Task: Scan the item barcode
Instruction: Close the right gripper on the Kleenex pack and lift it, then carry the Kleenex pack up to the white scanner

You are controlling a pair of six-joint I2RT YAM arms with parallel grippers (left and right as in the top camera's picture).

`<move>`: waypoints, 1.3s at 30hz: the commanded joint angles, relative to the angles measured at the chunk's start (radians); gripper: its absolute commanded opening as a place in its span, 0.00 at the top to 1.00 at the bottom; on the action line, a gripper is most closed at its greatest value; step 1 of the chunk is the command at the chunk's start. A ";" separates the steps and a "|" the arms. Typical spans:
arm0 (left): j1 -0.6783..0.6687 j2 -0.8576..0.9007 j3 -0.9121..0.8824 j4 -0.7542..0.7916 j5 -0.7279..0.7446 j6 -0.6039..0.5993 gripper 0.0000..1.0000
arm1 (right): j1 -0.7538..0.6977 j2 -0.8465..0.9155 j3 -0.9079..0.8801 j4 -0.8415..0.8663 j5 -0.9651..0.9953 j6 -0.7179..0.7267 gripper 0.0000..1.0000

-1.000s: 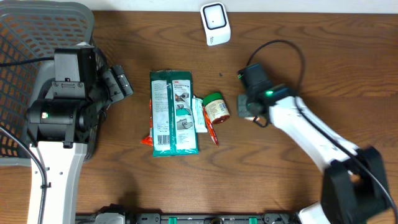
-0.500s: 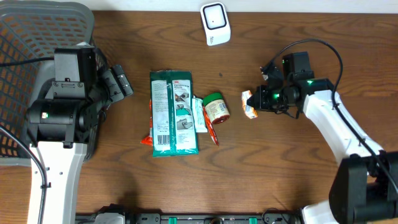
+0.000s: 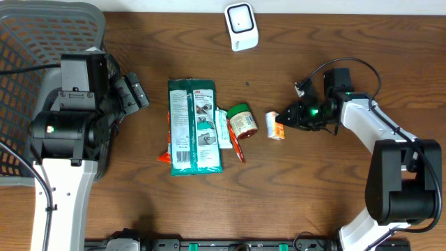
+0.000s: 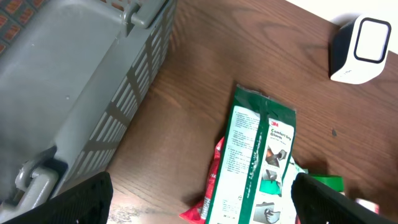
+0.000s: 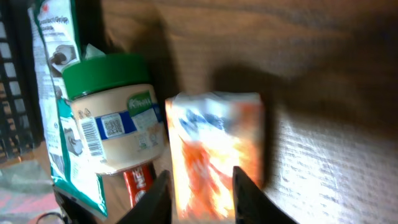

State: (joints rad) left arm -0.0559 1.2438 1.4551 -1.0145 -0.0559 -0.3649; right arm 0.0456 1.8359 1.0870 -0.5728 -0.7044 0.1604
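1. The packet (image 3: 276,126), orange and white, lies on the bench (image 3: 313,202) right of centre, just beside the jar (image 3: 242,121). In the right wrist view it is blurred.
2. Our right hand (image 3: 284,120) is at the packet's right end. Its fingers (image 5: 249,196) stand narrowly apart, one on either side of it. We cannot tell whether they grip it.
3. The jar has a green lid and lies on its side with a barcode showing, next to the green pack (image 3: 195,125).
4. The scanner (image 3: 240,26) stands at the far edge, well apart from the packet.
5. Our left hand (image 3: 134,92) is spread wide and holds nothing, beside the basket (image 3: 42,42).
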 commanded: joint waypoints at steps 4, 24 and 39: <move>0.003 0.004 0.008 -0.002 -0.009 0.013 0.09 | -0.011 0.001 -0.003 -0.037 0.075 -0.013 0.67; 0.003 0.004 0.008 -0.002 -0.009 0.013 0.09 | 0.433 -0.125 0.128 -0.179 0.819 0.185 0.63; 0.003 0.004 0.008 -0.002 -0.009 0.013 0.09 | 0.558 0.029 0.127 -0.171 1.050 0.228 0.67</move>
State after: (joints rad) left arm -0.0559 1.2438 1.4551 -1.0145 -0.0555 -0.3649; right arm 0.6033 1.8397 1.2148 -0.7471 0.3264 0.3664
